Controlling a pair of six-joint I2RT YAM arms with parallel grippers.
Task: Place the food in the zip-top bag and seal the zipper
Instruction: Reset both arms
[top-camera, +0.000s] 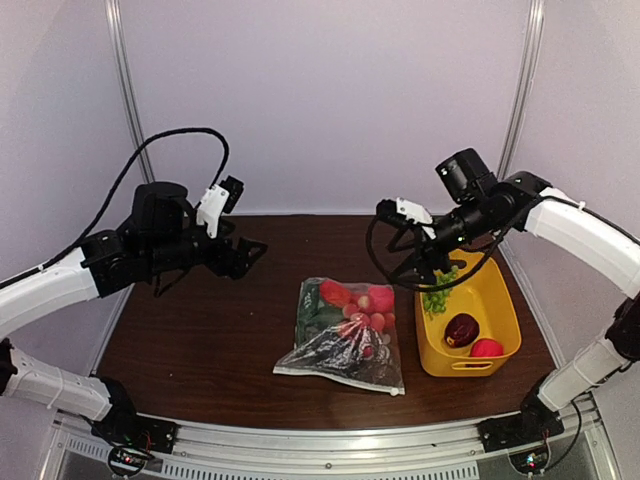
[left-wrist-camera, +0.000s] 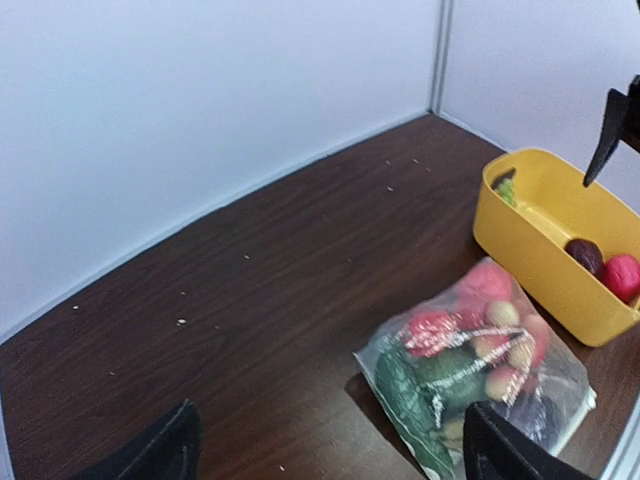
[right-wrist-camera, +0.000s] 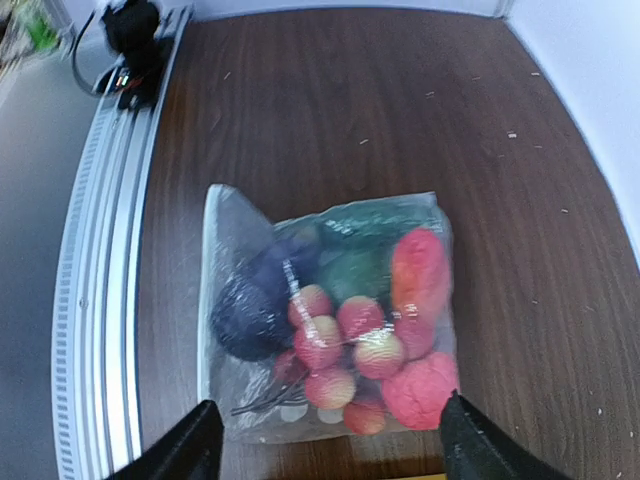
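The zip-top bag (top-camera: 345, 340) lies flat mid-table and holds red, pink, green and dark purple food. It also shows in the left wrist view (left-wrist-camera: 470, 360) and the right wrist view (right-wrist-camera: 330, 310). Its white zipper (top-camera: 340, 378) runs along the near edge; I cannot tell whether it is sealed. Green grapes (top-camera: 437, 297), a dark eggplant (top-camera: 461, 329) and a red piece (top-camera: 487, 348) lie in the yellow tub (top-camera: 500, 310). My left gripper (top-camera: 252, 255) is open and empty, raised left of the bag. My right gripper (top-camera: 422, 272) is open and empty, above the gap between bag and tub.
The yellow tub stands right of the bag, near the right wall. White walls close the back and both sides. A metal rail (top-camera: 330, 450) runs along the near table edge. A black cable (top-camera: 385, 260) loops below my right wrist.
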